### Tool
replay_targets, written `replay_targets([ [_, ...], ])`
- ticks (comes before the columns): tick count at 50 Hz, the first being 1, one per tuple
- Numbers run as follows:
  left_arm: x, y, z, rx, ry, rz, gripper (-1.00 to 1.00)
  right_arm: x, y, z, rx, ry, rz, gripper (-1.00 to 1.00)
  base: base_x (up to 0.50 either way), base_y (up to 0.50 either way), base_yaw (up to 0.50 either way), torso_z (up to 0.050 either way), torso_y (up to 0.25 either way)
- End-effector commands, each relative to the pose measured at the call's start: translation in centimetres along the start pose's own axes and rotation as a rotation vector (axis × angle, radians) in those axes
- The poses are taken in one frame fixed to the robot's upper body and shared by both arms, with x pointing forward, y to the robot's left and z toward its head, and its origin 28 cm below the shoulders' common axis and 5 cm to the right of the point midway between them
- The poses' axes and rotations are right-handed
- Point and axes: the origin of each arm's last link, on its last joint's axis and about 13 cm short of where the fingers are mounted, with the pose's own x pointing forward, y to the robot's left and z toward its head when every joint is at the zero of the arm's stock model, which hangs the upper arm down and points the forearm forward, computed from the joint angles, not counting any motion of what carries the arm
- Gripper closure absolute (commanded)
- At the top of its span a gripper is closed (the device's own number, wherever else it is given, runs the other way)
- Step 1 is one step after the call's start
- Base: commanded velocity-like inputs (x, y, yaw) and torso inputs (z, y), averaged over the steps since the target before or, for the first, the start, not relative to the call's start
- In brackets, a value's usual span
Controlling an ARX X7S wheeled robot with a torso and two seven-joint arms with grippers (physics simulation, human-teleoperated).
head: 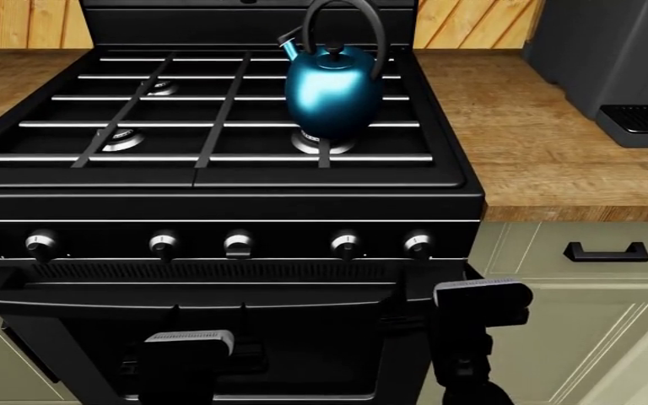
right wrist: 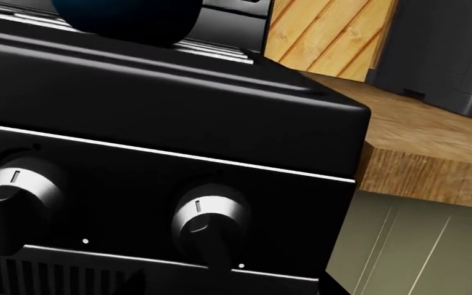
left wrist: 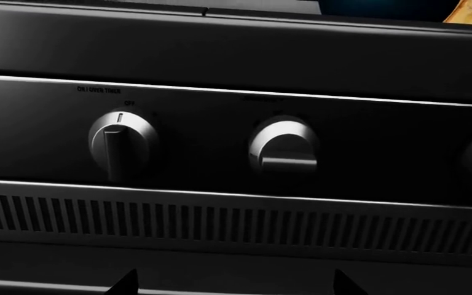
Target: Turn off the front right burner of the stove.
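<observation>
R gripper (head: 482, 297) hung below stove (head: 223, 202) knobs (head: 418, 245), jaw state of both unclear; best approach straight-on, grip rightmost knob squarely w/ fingers.

Head camera looks down over the stove (head: 223, 181); both wrist cameras face its knobs (left wrist: 123, 142) close up, fingertips barely in frame.

Control panel of the stove (left wrist: 219, 141), left wrist view: small dark lettering above the upright-handled knob (left wrist: 121, 142) reads "ON / OVEN TIMER" (first word faint), with "OFF" just beneath it, directly over the knob's index mark. A second printed label above the neighbouring knob (left wrist: 284, 150) is too blurred to read.
</observation>
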Motion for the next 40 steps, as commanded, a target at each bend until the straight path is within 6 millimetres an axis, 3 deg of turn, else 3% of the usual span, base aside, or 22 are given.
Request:
replay_targets([
  [1, 0.0, 0.0, 0.1, -0.006, -0.002, 0.001, -1.00, 0.6, -0.3, 0.7, -0.010, -0.014, -0.011, -1.00, 0.00, 0.00, 0.00, 0.000, 0.000],
  [40, 0.0, 0.0, 0.0, -0.004, 0.001, -0.002, -1.00, 3.2, -0.5, 0.6, -0.318, 0.038, -0.015, -1.00, 0.00, 0.00, 0.00, 0.000, 0.000],
])
